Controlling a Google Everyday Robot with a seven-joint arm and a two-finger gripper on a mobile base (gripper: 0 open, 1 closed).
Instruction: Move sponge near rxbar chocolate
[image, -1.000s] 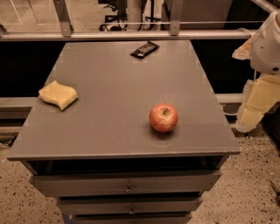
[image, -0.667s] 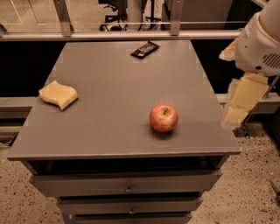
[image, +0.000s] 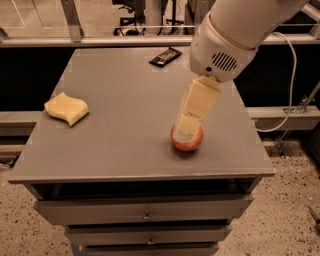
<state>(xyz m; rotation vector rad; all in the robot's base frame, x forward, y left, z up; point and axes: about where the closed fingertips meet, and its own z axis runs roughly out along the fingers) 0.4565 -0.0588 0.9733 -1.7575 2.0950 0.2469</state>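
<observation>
From where I stand, the sponge (image: 66, 108) lies flat near the left edge of the counter (image: 125, 145), and the rxbar chocolate (image: 165, 56) sits close to the far edge, well apart from it. The pincer (image: 187, 127) hangs from the big white arm (image: 225, 50) over the front right of the counter. Whether it touches the apple, or whether it is apart or together, I cannot tell. The sponge looks light and soft, so I'd expect it to squash under a squeeze and spring back; it shouldn't slip or break. Its wavy sides narrow in the middle, which seems the best place to pinch it from above. The stretch of counter between sponge and bar is bare, and the apple lies off that line. The bar is near the back edge, so dropping the sponge on its near side looks safer than going beyond it.
</observation>
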